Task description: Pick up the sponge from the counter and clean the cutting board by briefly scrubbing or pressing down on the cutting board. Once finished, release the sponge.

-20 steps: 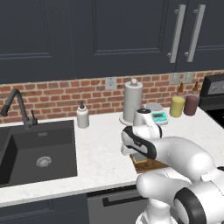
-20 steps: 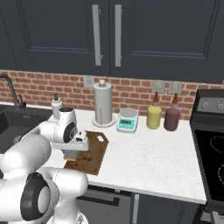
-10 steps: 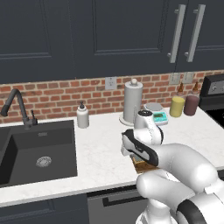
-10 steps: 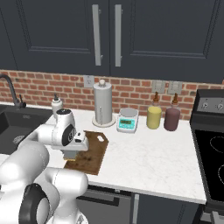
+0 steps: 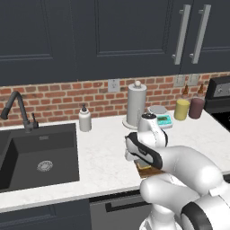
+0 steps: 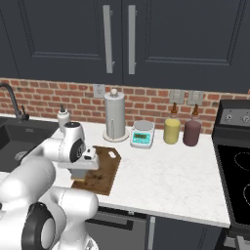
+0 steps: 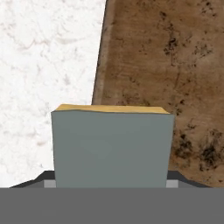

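My gripper is shut on the sponge. Its grey-green face fills the lower hand view and a yellow edge shows along its top. Below it lie the left edge of the dark brown, stained cutting board and the white counter beside it. From the right base view the gripper hangs low over the front left part of the cutting board. I cannot tell whether the sponge touches the board. In the left base view my arm hides most of the board.
Behind the board stand a paper towel holder, a white-and-teal scale, a yellow bottle and a maroon bottle. A soap dispenser and the dark sink are to the left. The stove is at the right.
The arm has sunk slightly over the front left of the board. The sponge stays in the gripper.
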